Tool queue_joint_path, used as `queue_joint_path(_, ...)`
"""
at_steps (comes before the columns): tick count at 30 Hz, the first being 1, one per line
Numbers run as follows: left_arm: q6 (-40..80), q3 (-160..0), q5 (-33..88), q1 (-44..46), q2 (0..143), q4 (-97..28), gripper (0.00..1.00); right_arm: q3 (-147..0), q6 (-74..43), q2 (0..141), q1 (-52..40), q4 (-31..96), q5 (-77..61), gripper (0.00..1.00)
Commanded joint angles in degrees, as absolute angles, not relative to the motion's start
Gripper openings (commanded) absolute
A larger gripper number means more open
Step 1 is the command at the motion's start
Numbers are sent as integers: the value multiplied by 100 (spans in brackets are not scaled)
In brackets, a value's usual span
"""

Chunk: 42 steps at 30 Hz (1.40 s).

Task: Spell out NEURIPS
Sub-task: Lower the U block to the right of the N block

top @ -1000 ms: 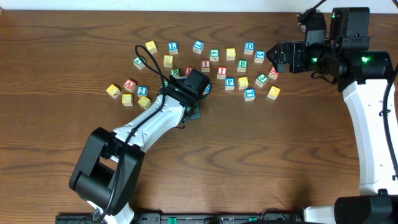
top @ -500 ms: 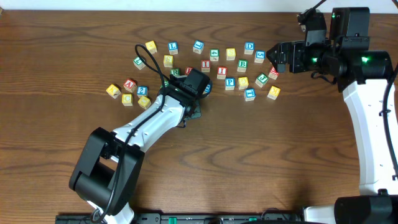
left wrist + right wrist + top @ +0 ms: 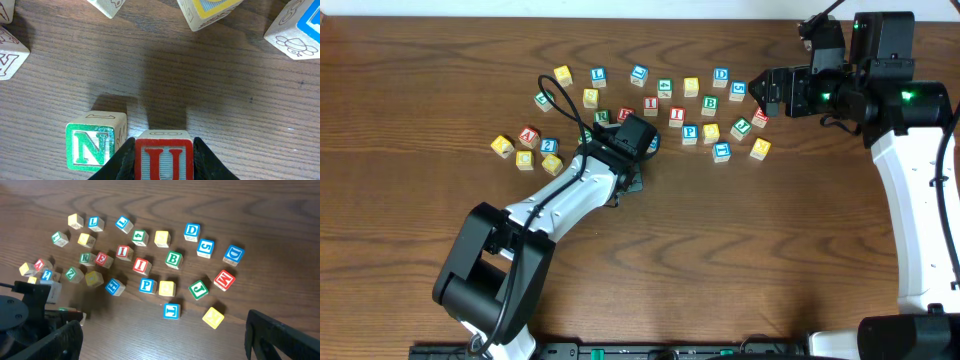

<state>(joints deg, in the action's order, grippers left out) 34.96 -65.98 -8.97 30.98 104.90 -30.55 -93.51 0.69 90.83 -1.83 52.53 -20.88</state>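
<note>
green N cube [image 3: 90,148] | red U cube [image 3: 163,161] | blue P cube [image 3: 147,285] | green B cube [image 3: 173,259] | blue D cube [image 3: 191,230]

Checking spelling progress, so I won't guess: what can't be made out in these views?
Overhead: green N and red U hidden under the left end effector.
Left wrist: U's lower half cut by the bottom edge; top-edge cubes cropped, letters unreadable.
Right wrist: far-left cubes blurred, too small to read.
</note>
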Motion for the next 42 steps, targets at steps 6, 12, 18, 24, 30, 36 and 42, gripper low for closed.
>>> queue_joint_path(6, 3566, -6508, -974, 3105, 10560, -2985, 27, -9330, 134, 9109, -158, 5258, -2134, 99)
queue_joint_path(12, 3566, -6508, -1125, 3105, 10560, -2982, 27, -9330, 137, 9109, -158, 5258, -2134, 99)
queue_joint_path(18, 3562, -6508, -1127, 3105, 10562, -2980, 27, -9330, 137, 9109, -158, 5258, -2134, 99)
queue_joint_path(24, 3328, -6499, -1131, 3105, 10562, -2958, 27, -9330, 134, 9109, -158, 5258, -2134, 99)
queue_joint_path(30, 3328, -6493, -1125, 3105, 10562, -2919, 27, -9330, 137, 9109, -158, 5258, -2134, 99)
queue_joint_path(36, 3330, -6493, -1120, 3105, 10562, -2891, 27, -9330, 137, 9109, -158, 5258, -2134, 99)
queue_joint_path(42, 3328, -6493, -1120, 3135, 10562, -2853, 27, -9330, 137, 9109, -158, 5258, -2134, 99)
